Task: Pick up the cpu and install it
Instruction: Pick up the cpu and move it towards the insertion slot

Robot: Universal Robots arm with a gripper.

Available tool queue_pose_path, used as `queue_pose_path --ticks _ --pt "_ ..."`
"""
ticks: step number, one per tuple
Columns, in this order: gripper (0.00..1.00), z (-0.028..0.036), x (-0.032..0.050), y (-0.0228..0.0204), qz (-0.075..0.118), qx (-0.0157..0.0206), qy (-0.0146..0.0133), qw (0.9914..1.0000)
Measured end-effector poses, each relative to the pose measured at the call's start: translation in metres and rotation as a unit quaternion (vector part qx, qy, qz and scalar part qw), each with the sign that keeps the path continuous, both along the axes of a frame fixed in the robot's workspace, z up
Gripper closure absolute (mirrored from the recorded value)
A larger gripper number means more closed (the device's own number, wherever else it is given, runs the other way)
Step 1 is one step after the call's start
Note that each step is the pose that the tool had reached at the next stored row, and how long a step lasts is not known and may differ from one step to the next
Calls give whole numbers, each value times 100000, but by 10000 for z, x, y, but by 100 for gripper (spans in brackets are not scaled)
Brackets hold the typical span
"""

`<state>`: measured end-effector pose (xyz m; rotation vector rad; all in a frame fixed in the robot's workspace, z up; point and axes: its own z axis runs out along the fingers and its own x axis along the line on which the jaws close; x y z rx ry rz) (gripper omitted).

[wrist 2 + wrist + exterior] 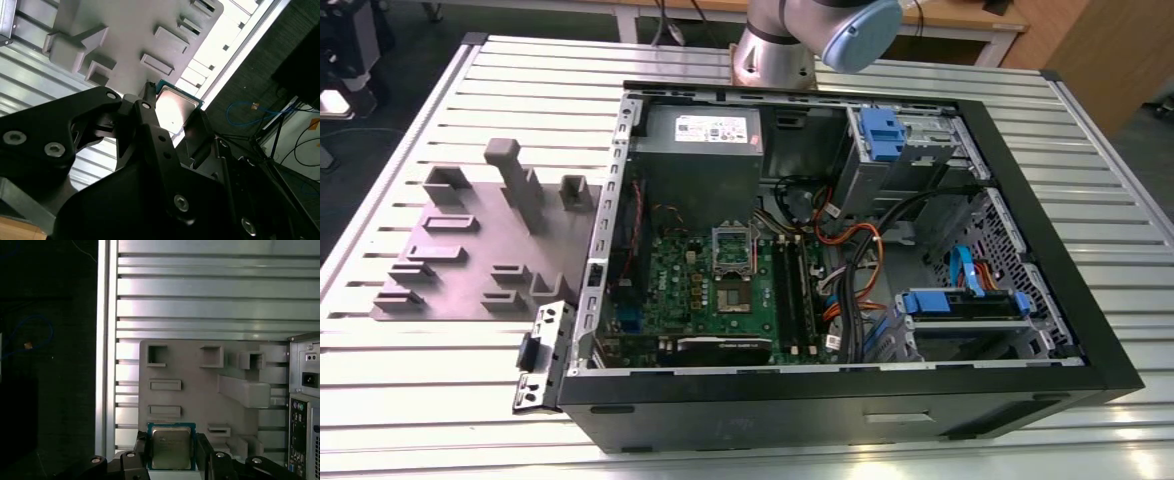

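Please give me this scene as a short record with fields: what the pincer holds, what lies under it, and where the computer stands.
pincer: the pincer is shut on the cpu, with one finger on each side
cpu face: its metal top is turned toward the first wrist camera
under the cpu: the grey fixture plate; the cpu appears to be held above it, not resting on it
computer case: open, on the slatted table, to the exterior view's right of the fixture plate
motherboard: inside the case

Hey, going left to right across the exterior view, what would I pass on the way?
grey fixture plate → motherboard → orange cables → blue drive caddy nearer the camera
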<state>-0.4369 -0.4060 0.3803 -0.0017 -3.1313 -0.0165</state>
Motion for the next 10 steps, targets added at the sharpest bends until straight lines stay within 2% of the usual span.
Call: queue_pose_path --ticks 10 --pt "53 148 0 0 -1 2 -2 100000"
